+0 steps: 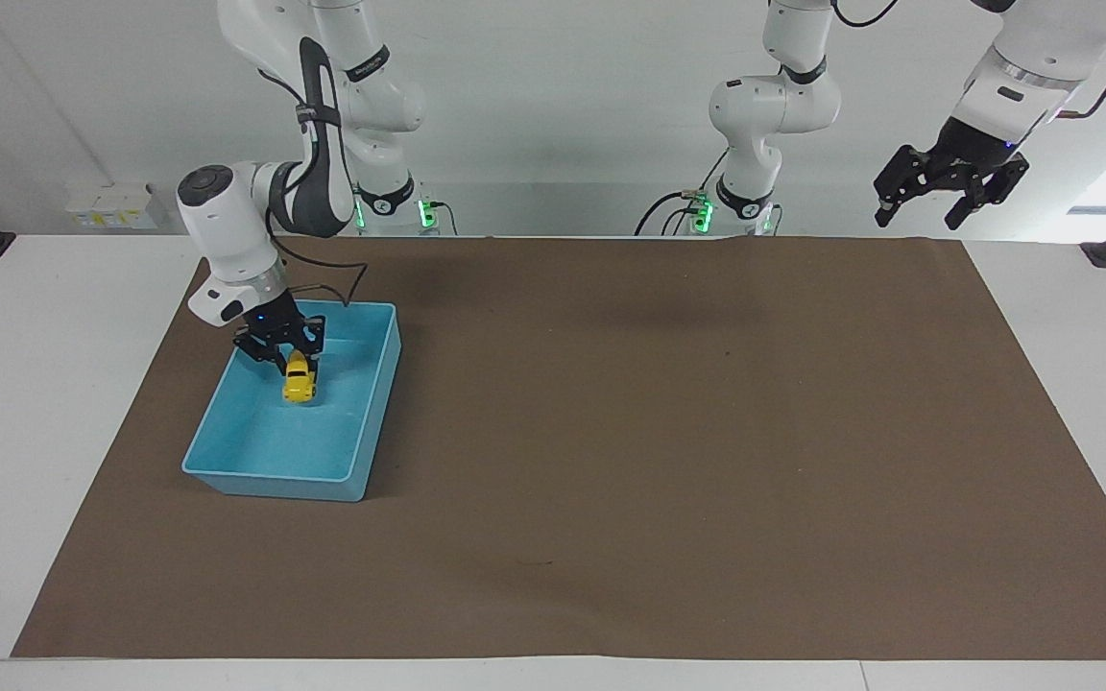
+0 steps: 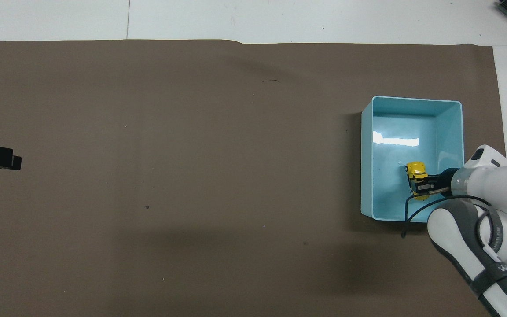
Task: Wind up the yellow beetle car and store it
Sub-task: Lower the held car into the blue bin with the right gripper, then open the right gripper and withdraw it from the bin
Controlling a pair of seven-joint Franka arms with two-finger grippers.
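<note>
Inside the blue tray [image 1: 227,472], toward the end nearer the robots, the yellow beetle car [image 1: 300,377] is pinched roughly level by the right claw [image 1: 290,362]. Overhead, the car [image 2: 417,175] pokes out past the claw [image 2: 425,188]; the facing view shows it roughly level. High over the worktop's [image 1: 54,384] edge, the waiting left claw [image 1: 949,197] hangs spread.
</note>
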